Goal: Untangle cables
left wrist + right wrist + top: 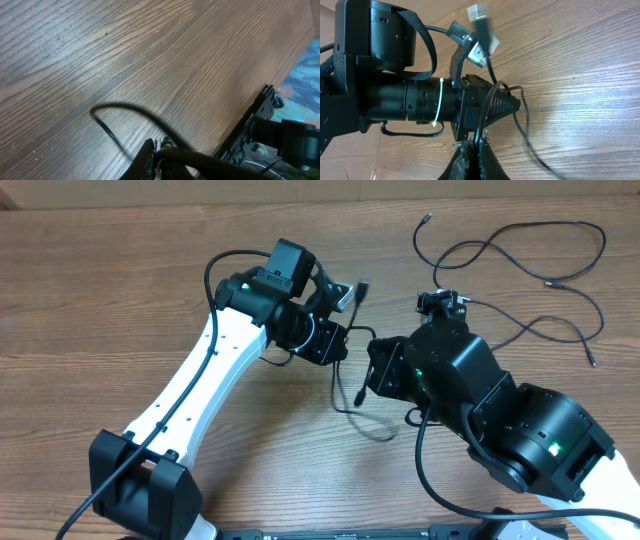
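The left arm (200, 375), white with a black wrist, reaches in from the lower left across the wooden table (90, 320) toward its middle. The left fingers (504, 105) are pressed together into a narrow wedge, with a thin black cable (345, 395) pinched between them. From that grip the cord rises to a metal-tipped plug (479, 17), which is in the air above the wrist and blurred in the right wrist view. Another stretch of the cord drops away in a loose loop over the wood (120, 110).

Just to the right, almost tip to tip with the left pair, the right fingers (470, 160) are also fully closed, and a thin black cord runs up out of their tips. It looks like the same cable the left side holds, though the strands cross too tightly there to be sure. Below the two grips, a slack bend of the cord hangs in the air between the arms. The right arm (500, 415), also white with a black wrist, comes in from the lower right.

Farther right, toward the far edge, the loose cables (520, 265) lie spread in wide open curves, their small plug ends scattered, well apart from both sets of fingers.
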Action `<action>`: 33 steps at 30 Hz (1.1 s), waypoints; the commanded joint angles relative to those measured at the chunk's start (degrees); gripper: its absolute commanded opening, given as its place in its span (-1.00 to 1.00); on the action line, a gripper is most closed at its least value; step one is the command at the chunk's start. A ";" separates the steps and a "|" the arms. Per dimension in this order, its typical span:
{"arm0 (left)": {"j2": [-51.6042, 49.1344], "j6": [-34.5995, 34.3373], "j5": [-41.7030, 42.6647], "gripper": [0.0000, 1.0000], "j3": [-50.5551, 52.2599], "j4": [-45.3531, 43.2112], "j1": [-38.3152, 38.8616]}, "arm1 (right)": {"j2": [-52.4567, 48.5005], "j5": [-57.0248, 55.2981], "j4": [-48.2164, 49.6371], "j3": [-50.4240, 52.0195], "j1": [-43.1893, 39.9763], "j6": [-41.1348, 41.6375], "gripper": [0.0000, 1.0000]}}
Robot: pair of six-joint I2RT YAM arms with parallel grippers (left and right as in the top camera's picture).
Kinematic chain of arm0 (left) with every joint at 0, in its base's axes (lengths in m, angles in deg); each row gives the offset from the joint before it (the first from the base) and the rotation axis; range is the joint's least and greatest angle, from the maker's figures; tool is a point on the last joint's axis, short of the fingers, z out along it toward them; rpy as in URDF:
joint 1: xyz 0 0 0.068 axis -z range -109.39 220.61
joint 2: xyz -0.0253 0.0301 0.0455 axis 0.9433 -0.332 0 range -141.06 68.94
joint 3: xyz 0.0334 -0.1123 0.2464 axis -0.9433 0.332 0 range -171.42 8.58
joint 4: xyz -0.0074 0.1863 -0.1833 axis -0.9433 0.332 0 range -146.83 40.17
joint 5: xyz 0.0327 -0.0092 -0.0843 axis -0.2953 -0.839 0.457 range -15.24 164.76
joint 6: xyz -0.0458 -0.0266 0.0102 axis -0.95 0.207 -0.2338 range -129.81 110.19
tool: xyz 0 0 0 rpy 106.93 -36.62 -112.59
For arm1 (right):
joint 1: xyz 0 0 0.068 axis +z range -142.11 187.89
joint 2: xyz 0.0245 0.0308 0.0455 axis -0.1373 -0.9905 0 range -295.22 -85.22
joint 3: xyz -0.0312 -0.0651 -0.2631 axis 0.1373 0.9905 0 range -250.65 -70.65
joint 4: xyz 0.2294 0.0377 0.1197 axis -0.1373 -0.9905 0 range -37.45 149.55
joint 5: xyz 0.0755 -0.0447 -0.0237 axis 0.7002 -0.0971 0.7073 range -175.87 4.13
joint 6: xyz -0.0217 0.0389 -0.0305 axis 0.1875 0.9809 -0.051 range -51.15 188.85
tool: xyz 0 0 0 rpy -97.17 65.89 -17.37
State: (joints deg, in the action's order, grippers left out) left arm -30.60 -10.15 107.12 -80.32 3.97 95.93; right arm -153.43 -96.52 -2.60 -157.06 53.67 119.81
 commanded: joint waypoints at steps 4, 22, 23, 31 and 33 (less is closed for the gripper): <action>-0.09 -2.05 0.68 -0.92 -1.70 0.81 -0.85 | 0.04 -0.68 -0.72 -1.42 -0.76 -0.02 -0.93; 3.69 -1.27 7.50 -0.92 -12.24 12.83 -7.69 | 0.02 -1.03 -11.54 -1.36 -23.02 -0.46 -0.89; 3.82 -0.85 9.31 -0.92 -12.24 12.68 -7.69 | 0.02 -0.48 -11.56 -1.36 -23.10 -0.48 -0.86; 3.89 -12.55 12.28 -0.92 -12.24 8.81 -7.74 | -1.11 15.76 -9.70 -1.33 -22.97 -11.58 -0.35; 3.89 -15.50 12.92 -0.92 -12.24 7.50 -7.74 | -1.92 19.61 -9.64 -1.31 -22.97 -15.21 -0.24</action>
State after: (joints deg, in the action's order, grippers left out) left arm -28.44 -18.50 116.85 -90.97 12.55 88.13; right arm -154.19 -85.75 -12.61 -157.06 30.77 112.32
